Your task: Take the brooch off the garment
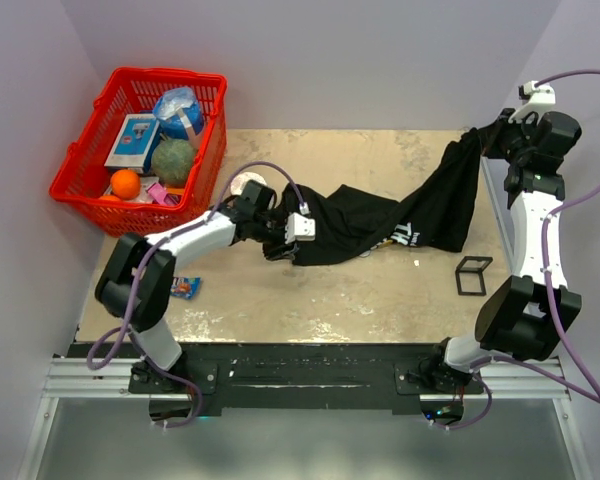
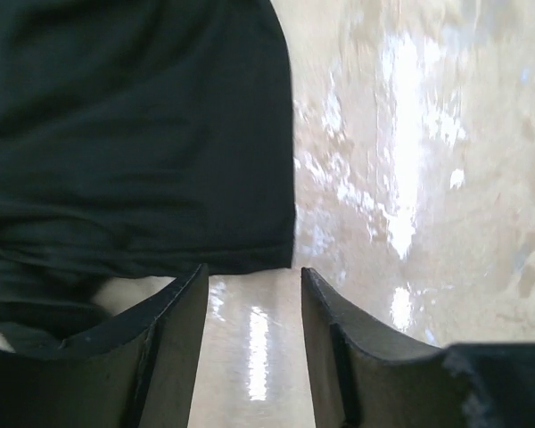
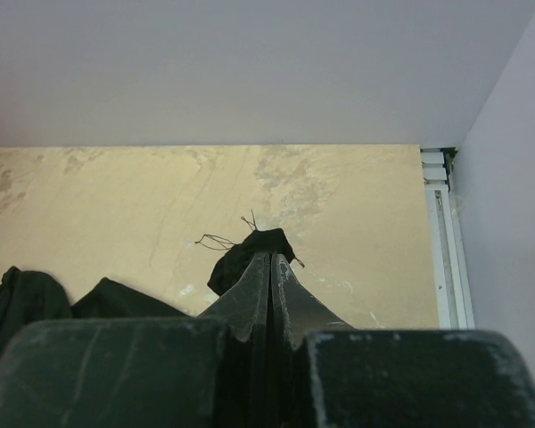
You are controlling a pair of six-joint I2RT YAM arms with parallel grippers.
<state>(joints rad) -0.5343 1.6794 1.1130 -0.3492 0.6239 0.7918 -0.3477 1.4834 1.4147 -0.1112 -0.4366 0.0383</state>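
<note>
Right gripper (image 1: 492, 140) pinched closed on one corner of the garment (image 1: 380, 215), holding it up off the tabletop (image 1: 380, 300), while left gripper (image 1: 283, 248) sits jaws apart at the cloth's left edge.

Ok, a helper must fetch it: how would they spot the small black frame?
Look at the tan table, right half, beside the right arm. Just nearer than the black shirt sits the frame: the only rigid, hollow square there.

matt black cloth garment (image 1: 380, 215), glossy mottled table (image 1: 380, 290) — plastic basket (image 1: 90, 170)
</note>
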